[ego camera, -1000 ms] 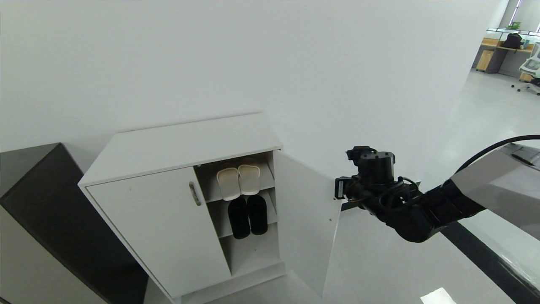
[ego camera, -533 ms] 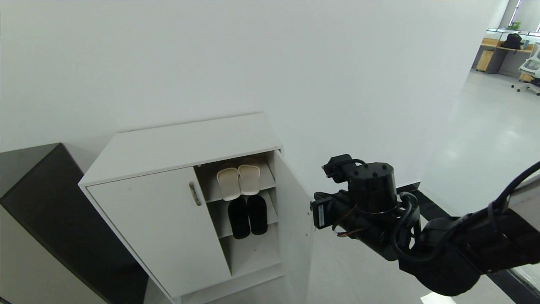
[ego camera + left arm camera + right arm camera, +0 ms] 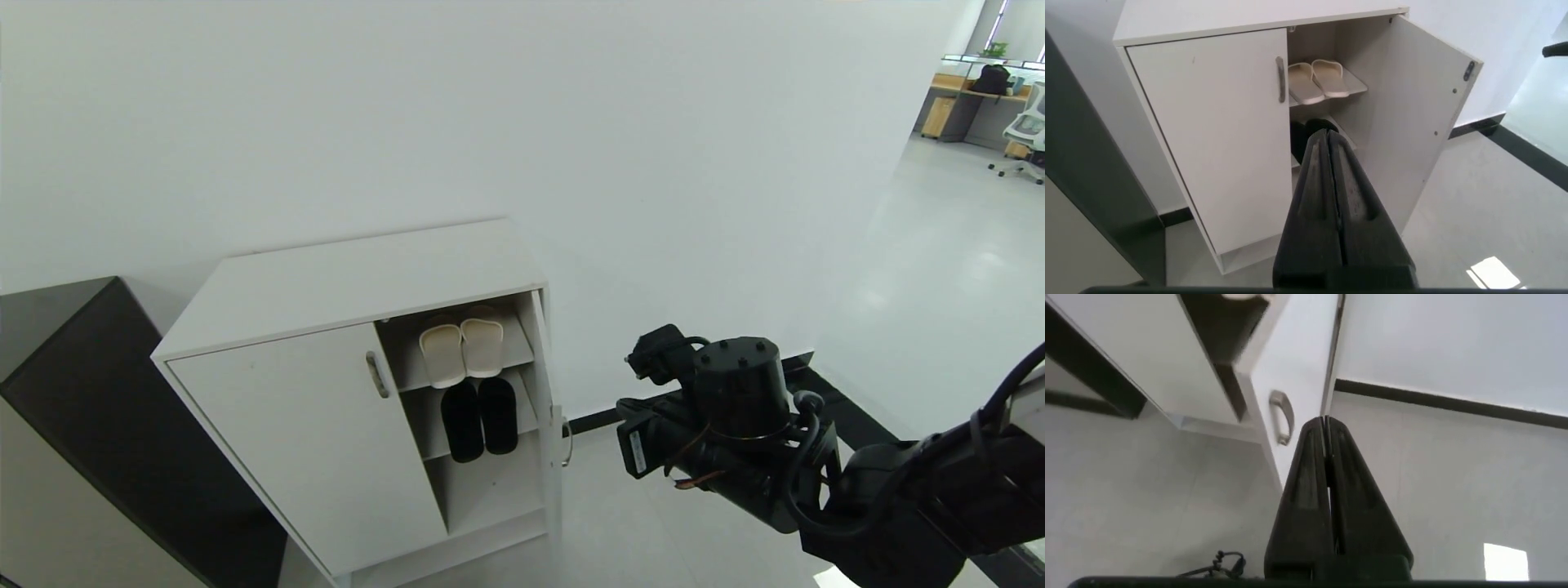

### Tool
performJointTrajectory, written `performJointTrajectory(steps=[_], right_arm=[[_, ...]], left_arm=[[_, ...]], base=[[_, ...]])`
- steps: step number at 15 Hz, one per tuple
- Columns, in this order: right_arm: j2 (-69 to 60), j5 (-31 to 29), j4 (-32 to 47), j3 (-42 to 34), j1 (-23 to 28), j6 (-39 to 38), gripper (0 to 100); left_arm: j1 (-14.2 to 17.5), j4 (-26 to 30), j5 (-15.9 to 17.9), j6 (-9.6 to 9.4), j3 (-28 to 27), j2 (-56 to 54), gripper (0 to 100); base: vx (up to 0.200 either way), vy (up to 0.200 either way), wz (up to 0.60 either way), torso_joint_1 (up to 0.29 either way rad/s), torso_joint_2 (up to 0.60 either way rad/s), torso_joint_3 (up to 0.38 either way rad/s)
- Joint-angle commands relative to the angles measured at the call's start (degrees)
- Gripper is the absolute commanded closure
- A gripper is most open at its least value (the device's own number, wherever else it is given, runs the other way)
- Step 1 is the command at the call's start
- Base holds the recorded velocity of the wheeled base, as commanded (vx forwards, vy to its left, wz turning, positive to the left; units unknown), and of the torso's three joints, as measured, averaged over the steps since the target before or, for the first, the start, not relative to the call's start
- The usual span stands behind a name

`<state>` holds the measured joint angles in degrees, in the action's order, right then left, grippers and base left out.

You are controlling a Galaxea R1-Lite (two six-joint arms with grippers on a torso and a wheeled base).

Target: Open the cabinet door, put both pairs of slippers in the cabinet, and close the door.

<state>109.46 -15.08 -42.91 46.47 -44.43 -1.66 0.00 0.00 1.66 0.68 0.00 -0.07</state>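
Both pairs are in the cabinet (image 3: 359, 278): white slippers (image 3: 462, 347) on the top shelf (image 3: 516, 343), black slippers (image 3: 480, 418) one level down; closing the right door (image 3: 553, 490), which stands wide open, is your step. Your right gripper (image 3: 1327, 425) is pinched together and empty, tips close by the door's outer face near its handle (image 3: 1281, 416); whether they touch is unclear. Push on the panel near the handle edge; follow the arc; ease off as it meets the frame. Your left gripper (image 3: 1329, 139), also pinched together and empty, faces the opening; hold it clear of the swing.
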Motion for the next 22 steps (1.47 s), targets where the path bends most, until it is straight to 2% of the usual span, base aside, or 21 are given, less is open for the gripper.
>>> performJointTrajectory(steps=[1,3,10,13,18,22], right_arm=[[-0.3,0.1,-0.5,-0.9,0.0,0.3,100],[-0.3,0.1,-0.7,-0.9,0.0,0.3,100],[-0.2,0.1,-0.6,-1.1,0.0,0.8,100],[-0.4,-0.3,-1.4,-2.4,1.1,4.6,100],[-3.6,-0.4,-2.9,-2.8,6.6,7.4,100],[-2.1,-0.4,-2.3,-4.3,12.4,12.9,100]], left_arm=[[0.0,0.0,0.0,0.02,0.0,0.1,100],[0.0,0.0,0.0,0.02,0.0,0.1,100],[0.0,0.0,0.0,0.02,0.0,0.1,100],[0.0,0.0,0.0,0.02,0.0,0.1,100],[0.0,0.0,0.0,0.02,0.0,0.1,100],[0.0,0.0,0.0,0.02,0.0,0.1,100]], base=[[0.000,0.000,0.00,0.000,0.00,0.000],[0.000,0.000,0.00,0.000,0.00,0.000],[0.000,0.000,0.60,0.002,0.00,0.000],[0.000,0.000,0.20,-0.002,0.00,0.002],[0.000,0.000,0.00,0.000,0.00,0.000],[0.000,0.000,0.00,0.000,0.00,0.000]])
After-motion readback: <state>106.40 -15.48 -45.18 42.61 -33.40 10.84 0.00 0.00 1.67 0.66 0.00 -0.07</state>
